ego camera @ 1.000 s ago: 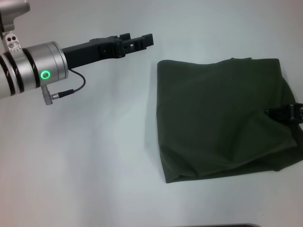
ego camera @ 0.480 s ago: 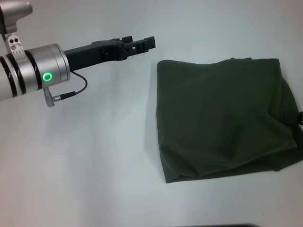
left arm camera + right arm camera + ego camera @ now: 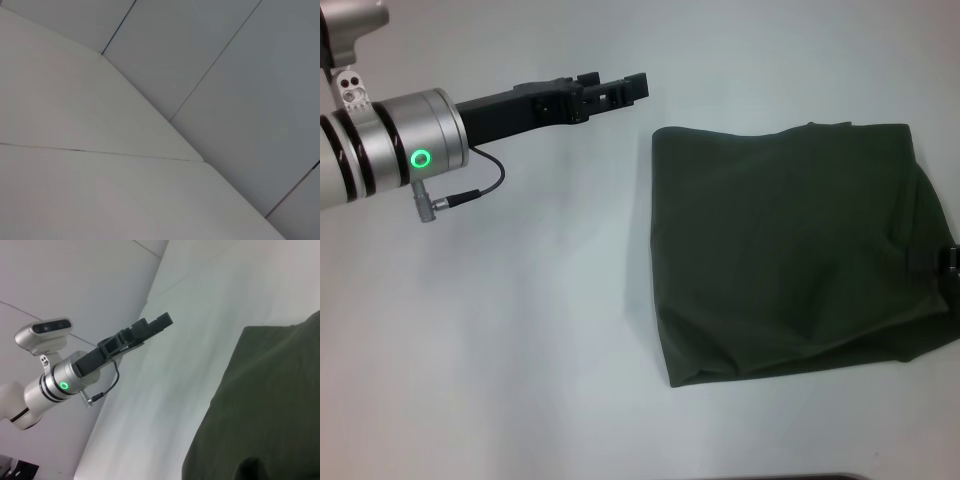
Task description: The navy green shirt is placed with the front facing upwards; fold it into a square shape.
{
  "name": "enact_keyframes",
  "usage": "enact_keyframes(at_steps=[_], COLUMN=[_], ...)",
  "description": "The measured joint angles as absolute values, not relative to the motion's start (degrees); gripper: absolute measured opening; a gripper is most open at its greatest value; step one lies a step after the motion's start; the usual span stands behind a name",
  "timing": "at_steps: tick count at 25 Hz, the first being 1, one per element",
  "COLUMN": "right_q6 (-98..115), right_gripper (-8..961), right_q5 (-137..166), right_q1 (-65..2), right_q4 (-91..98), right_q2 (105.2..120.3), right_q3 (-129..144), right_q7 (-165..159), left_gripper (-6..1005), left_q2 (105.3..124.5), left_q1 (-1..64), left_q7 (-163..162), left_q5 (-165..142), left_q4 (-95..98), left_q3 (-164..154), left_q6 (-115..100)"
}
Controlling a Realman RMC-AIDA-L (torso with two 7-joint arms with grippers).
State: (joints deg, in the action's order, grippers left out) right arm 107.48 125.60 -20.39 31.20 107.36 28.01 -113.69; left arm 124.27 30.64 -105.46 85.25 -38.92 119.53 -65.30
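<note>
The navy green shirt [image 3: 795, 250], folded into a rough square, lies right of centre on a plain white table [image 3: 520, 340]. The left gripper [image 3: 620, 90] hangs over bare table, just off the shirt's back left corner, fingers open. The right gripper's state cannot be told. Pale panelled walls [image 3: 225, 75] stand behind.

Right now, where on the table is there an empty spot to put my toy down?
The white table is bare on its whole left half, from below the left end effector to the near edge, left of the folded navy green shirt. A strip beyond the shirt is bare too. The right side is crowded: shirt, plus the right end effector at the edge.
</note>
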Motion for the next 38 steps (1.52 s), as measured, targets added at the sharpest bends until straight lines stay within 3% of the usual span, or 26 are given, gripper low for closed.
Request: enact_keyframes(at_steps=[4,15,20,26,28,38], right_q6=[107.51,105.95,105.84,105.77,105.75,105.44], right_gripper=[440,429,234,202,20,19], right_q5=[125.6,126.96,127.64,127.89,127.89,129.28], right_q1=[-20.41,-20.4,-20.7,-20.14,-19.74,-18.1], right_q4=[31.21,30.89,30.84,31.06,31.07,30.55], right_q2=[107.4,107.5,107.95,108.18,108.19,108.64], right_q3=[27.86,28.06,28.27,27.89,27.86,28.05], right_q7=[-113.89,-114.18,-114.25,-113.86,-113.71,-112.89], left_gripper=[874,873,873,873,873,872], left_q2=[124.24,124.27,124.27,124.26,124.15,124.01], left_q1=[30.68,30.75,30.76,30.74,30.64,30.31], left_q7=[-105.44,-104.92,-104.8,-104.76,-104.76,-104.15], left_q5=[85.25,85.25,85.25,85.23,85.19,85.18], left_q4=[-38.92,-38.94,-38.94,-38.8,-38.33,-37.53], left_q3=[119.61,119.44,119.27,119.04,119.0,119.11], left_q6=[-65.3,-64.61,-64.48,-64.65,-64.68,-64.5])
